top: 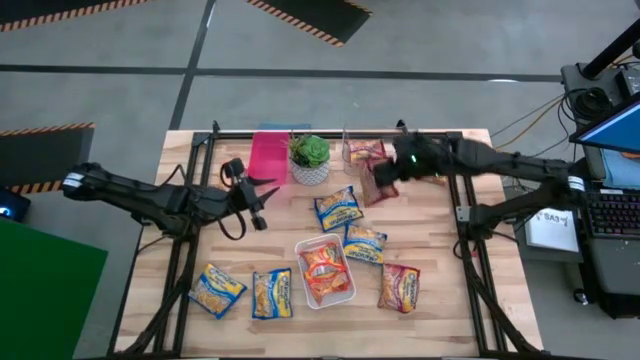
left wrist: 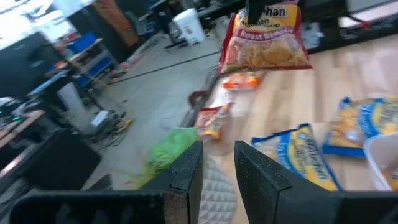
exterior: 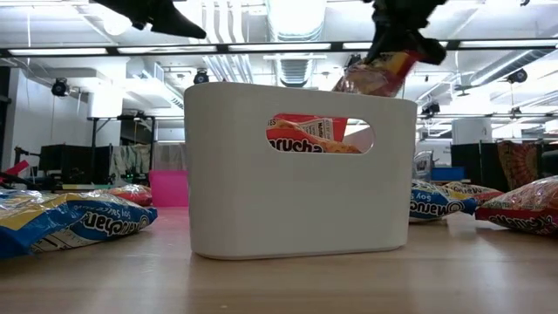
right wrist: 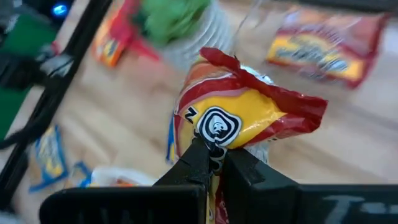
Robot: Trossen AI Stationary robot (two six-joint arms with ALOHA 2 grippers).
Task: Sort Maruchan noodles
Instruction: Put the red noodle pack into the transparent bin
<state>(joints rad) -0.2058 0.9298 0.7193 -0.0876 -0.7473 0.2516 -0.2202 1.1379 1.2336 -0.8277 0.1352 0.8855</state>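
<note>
Aloft, right hand (right wrist: 214, 155) pinched on red-edged packet (right wrist: 249, 118).

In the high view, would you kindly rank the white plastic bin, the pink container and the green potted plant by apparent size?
1. White plastic bin, largest.
2. Pink container.
3. Green potted plant, smallest.
The bin and the pink container look close, so their order is unsure.

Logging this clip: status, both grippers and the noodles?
Right gripper shut on red-edged packet, lifted near the wire bin. Left gripper empty, jaws slightly apart, hovering. Other packets on table; nothing blocking.
</note>
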